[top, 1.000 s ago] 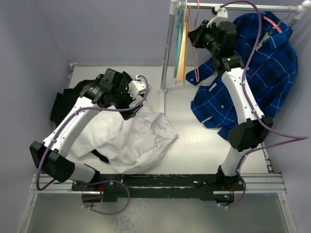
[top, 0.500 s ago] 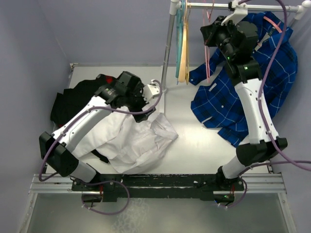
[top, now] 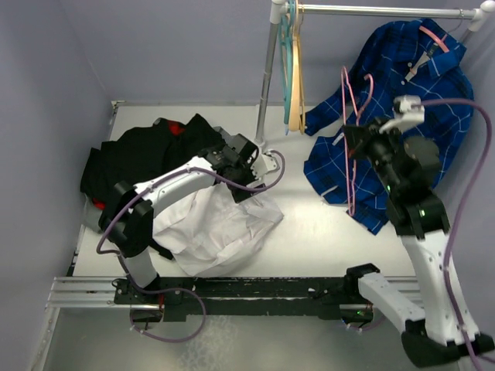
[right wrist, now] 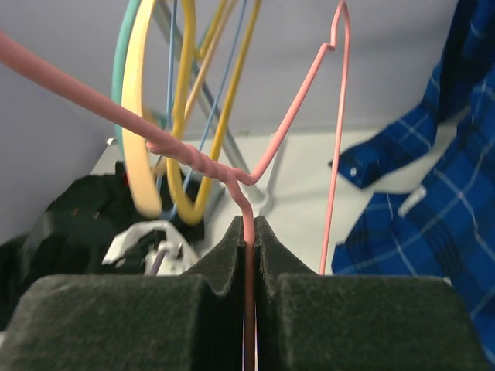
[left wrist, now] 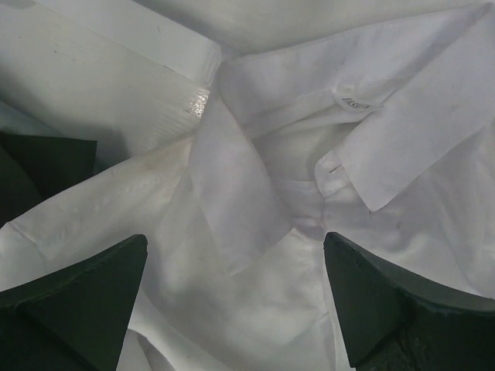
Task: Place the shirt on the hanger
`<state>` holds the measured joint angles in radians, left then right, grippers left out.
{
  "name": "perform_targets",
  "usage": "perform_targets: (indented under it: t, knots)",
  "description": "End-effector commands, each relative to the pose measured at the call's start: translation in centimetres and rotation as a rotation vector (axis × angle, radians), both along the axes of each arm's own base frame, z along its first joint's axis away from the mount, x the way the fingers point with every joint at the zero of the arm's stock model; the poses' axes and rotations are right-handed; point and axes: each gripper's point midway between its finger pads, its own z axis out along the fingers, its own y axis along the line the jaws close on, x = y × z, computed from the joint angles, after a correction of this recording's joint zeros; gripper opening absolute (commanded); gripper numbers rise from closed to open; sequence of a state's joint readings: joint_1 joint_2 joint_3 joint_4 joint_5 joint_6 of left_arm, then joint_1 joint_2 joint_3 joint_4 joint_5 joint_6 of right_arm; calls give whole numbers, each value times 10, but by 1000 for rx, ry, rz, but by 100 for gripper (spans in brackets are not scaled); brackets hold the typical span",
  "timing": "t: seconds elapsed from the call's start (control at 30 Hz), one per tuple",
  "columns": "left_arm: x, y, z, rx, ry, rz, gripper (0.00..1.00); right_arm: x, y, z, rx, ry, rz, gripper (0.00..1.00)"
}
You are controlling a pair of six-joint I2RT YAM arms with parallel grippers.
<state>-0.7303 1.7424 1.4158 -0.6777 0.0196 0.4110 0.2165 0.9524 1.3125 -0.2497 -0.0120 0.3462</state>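
The stiff, light hanger (right wrist: 197,160) is clamped near its twisted neck by the right pincer (right wrist: 249,239). The thin, limp shirt (left wrist: 255,193) lies crumpled directly beneath the spread-apart left pincer (left wrist: 232,301); its firmer collar (left wrist: 387,147) should be taken.

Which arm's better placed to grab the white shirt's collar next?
Left. The left gripper, open, hangs right over the collar of the white button-up shirt. The right gripper is shut on the thin pink wire hanger, off by the blue plaid shirt.
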Motion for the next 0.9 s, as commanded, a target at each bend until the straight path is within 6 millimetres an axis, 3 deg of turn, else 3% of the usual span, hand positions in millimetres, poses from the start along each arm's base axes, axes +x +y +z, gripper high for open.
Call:
perform_targets:
  t: [0.0, 0.07, 0.17, 0.23, 0.3, 0.43, 0.6, 0.67, 0.77, 0.87]
  knots:
    - [10, -11, -4, 24, -83, -36, 99, -68, -7, -36, 113, 57, 16, 0]
    - [5, -16, -11, 47, -87, -66, 99, -92, 1, -82, 167, 164, 62, 0]
    - [3, -21, -22, 73, -84, -88, 97, -123, 15, -121, 260, 248, 143, 0]
    - [5, -24, -29, 89, -88, -92, 87, -138, 24, -133, 318, 274, 200, 0]
    - [8, -26, -36, 109, -93, -96, 70, -151, 38, -144, 361, 311, 288, 0]
    - [11, -25, -43, 136, -100, -93, 46, -167, 50, -164, 423, 373, 365, 0]
    - [15, -18, -42, 169, -132, -84, 42, -178, 55, -179, 424, 412, 405, 0]
    - [17, -17, -40, 175, -144, -82, 32, -181, 61, -184, 436, 428, 446, 0]
    - [19, -16, -24, 162, -163, -73, 0, -187, 73, -191, 471, 463, 530, 0]
    - [14, -20, 11, 81, -189, -74, 0, -191, 79, -198, 503, 490, 577, 0]
